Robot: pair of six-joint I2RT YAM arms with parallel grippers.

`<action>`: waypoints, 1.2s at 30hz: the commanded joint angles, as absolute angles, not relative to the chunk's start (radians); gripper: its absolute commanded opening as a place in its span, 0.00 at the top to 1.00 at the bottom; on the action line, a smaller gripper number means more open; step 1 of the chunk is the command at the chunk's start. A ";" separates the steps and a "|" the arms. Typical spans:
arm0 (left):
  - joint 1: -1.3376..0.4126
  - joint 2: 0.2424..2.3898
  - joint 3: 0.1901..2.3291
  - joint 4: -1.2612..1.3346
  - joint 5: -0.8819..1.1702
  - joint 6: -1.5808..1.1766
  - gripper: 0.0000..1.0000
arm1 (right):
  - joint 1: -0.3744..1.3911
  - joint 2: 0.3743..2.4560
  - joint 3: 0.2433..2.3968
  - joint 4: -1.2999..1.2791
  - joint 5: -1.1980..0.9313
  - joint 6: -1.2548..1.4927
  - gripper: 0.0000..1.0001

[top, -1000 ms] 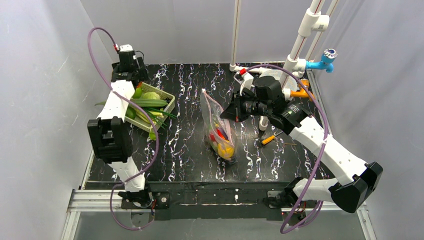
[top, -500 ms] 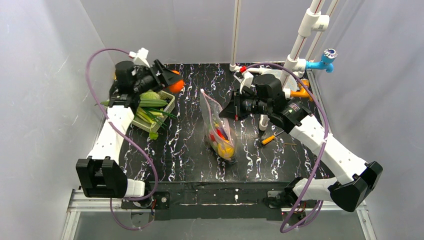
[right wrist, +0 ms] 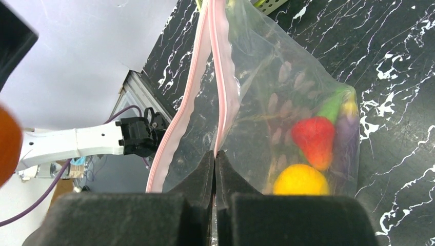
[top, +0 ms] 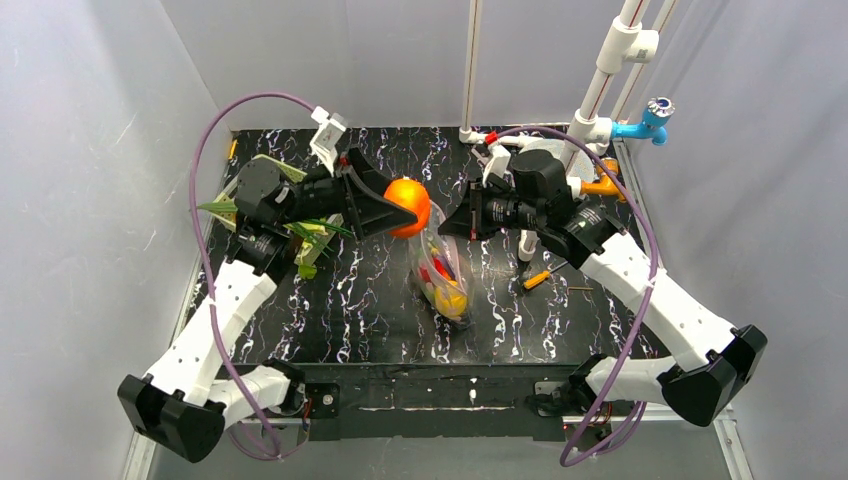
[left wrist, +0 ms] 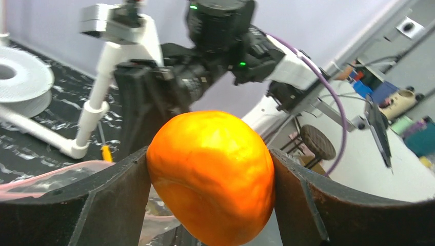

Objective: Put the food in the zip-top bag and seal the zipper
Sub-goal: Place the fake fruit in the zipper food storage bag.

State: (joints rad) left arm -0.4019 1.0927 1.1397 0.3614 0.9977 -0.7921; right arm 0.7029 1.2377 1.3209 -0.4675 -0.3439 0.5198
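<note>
My left tool (top: 396,208) is clamped on the orange (left wrist: 210,174), right tool (right wrist: 214,163) pinching one lip of the bag (right wrist: 267,77), whose narrow floppy mouth could bounce it onto the worktop (top: 370,300).

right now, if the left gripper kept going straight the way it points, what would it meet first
Probably the right gripper, pinching the zip-top bag at its rim just beyond the carried orange; depth is unclear, so it may pass over it.
</note>
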 commanded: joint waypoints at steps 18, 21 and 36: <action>-0.742 1.167 1.263 -0.304 0.565 -0.201 0.47 | 0.695 1.153 1.344 -0.421 -0.314 0.611 0.99; -0.759 1.169 1.283 -0.378 0.475 -0.145 0.46 | 0.695 1.148 1.342 -0.424 -0.307 0.612 0.99; -0.782 1.217 1.354 -0.469 0.393 -0.090 0.23 | 0.695 1.156 1.371 -0.436 -0.307 0.604 0.99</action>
